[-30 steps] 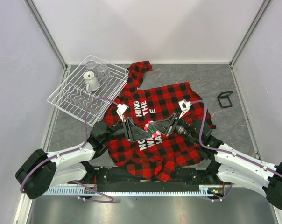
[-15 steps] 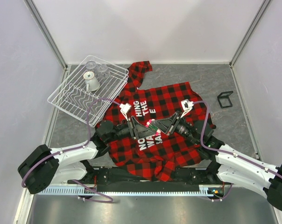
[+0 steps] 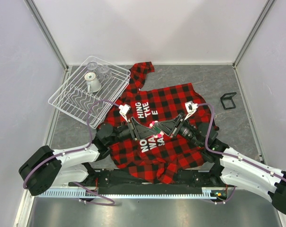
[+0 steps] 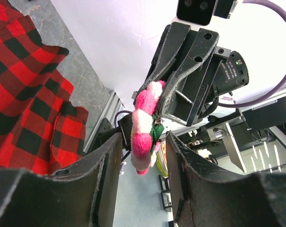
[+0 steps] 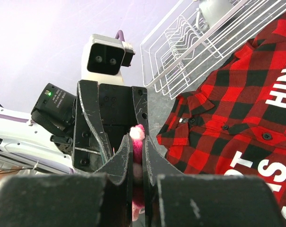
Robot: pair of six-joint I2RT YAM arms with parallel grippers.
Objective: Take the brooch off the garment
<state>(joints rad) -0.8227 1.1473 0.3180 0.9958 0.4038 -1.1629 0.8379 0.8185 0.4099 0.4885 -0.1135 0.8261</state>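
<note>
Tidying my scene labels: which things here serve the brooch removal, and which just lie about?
In the job: brooch, pinched in the right gripper; garment; left gripper, open astride the brooch.
Lying about: dish rack, cup inside it, small black frame.

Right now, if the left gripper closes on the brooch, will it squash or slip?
The brooch looks plush and fuzzy, so it probably squashes, not cracks. It bends where it sticks out of the right gripper, so likely floppy and light; it may deflect.
</note>
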